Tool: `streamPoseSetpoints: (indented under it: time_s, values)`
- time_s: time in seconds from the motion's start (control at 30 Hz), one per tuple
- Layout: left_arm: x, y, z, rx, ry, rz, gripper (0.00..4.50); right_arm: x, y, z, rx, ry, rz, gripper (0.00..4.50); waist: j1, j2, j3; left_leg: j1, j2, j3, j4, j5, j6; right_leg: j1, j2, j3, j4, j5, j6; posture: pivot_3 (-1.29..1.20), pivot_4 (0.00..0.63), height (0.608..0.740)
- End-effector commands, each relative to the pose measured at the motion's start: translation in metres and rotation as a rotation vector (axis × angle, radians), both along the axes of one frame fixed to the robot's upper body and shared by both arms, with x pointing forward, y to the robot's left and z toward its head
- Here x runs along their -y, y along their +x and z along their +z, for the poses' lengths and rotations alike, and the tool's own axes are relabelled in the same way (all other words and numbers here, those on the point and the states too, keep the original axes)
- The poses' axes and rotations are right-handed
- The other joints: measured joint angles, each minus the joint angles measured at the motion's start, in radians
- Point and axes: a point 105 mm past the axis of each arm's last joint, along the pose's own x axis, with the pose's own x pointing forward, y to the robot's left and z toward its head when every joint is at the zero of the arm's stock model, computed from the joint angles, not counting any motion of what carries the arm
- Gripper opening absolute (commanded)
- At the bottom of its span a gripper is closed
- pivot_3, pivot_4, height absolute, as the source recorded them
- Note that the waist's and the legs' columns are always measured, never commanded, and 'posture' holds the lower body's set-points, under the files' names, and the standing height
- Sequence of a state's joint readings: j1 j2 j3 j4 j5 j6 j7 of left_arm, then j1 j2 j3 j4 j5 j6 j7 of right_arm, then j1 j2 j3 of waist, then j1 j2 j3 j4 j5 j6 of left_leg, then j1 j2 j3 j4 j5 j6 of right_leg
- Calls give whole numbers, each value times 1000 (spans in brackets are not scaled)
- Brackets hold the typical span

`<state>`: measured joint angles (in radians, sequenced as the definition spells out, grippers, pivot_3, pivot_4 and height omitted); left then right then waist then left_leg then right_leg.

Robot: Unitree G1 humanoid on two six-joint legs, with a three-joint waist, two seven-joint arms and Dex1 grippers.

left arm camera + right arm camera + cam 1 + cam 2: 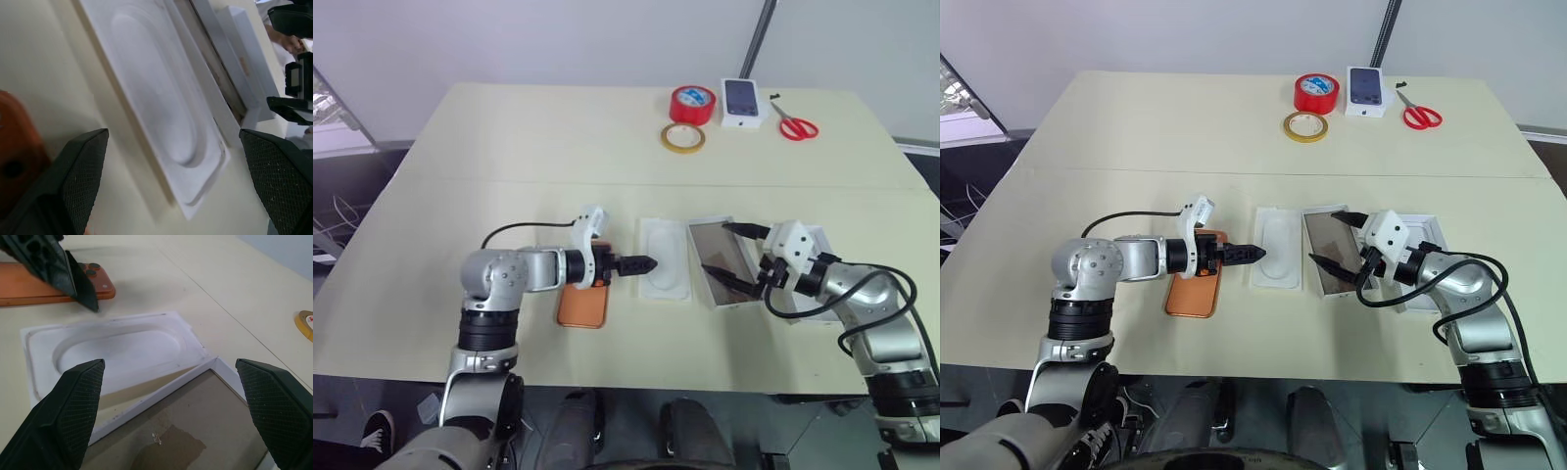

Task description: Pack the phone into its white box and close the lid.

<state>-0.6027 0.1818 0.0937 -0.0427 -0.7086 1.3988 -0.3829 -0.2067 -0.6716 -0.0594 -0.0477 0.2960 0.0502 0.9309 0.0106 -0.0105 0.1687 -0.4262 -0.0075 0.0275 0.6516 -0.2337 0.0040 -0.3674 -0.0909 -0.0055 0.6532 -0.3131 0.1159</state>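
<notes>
The orange phone [580, 305] lies flat on the table, partly under my left wrist. My left gripper [644, 262] hangs open just past the phone's right side, at the left edge of a flat white insert with an oval recess [664, 259]. To the right of the insert sits the white box [736, 301], its brownish floor bare. My right gripper [716, 248] is open above the box, one finger on each side of its floor. The lid [1430, 230] lies right of the box, partly hidden under my right wrist. In the right wrist view the phone [39, 286] lies beyond the insert [117, 350].
At the table's far side are a red tape roll [692, 104], a yellow tape ring [682, 137], a small white carton picturing a dark phone [744, 102] and red scissors [795, 125]. A seam crosses the table [509, 147] just behind the work area.
</notes>
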Motion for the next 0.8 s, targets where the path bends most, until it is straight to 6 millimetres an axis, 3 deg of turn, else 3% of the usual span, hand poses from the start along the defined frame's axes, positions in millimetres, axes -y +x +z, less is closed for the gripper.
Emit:
streamPoseSetpoints:
  time_s: [0.03,0.17,0.27,0.5,0.6,0.7,0.8]
  values:
    - [4,-2,-17,-57,28,27,4500,-10,1,29,108,27,18,4462,0,1,0,0,0,0,0,0,0,0,0,0,0,0,0,0,150,728]
    - [8,-5,-22,-84,15,32,4500,-10,1,30,115,14,19,4462,2,0,-1,1,0,0,0,0,0,1,0,0,0,0,0,0,150,728]
    - [10,-7,-27,-100,21,23,3687,-11,1,27,110,6,21,4500,2,0,-1,1,0,0,0,0,0,2,0,0,0,0,0,0,150,728]
    - [4,-5,-34,-136,38,64,16,-9,-1,24,104,-8,23,4500,3,0,-1,1,0,0,0,0,0,1,-1,0,-1,0,0,0,150,728]
    - [2,-3,-33,-148,1,91,16,-8,-6,19,77,-30,54,4500,2,1,-1,2,0,-1,0,0,0,3,-2,0,-1,0,0,0,150,728]
    - [-1,1,-28,-162,-56,126,16,-5,-25,6,-21,-80,137,4500,4,1,-1,2,0,-1,-1,-1,1,4,-2,0,-2,0,0,0,150,728]
    - [-6,7,-16,-134,-100,153,16,13,-45,-14,-138,-197,201,4500,3,1,-1,3,0,-1,-1,-2,3,5,-2,0,-2,0,0,0,150,728]
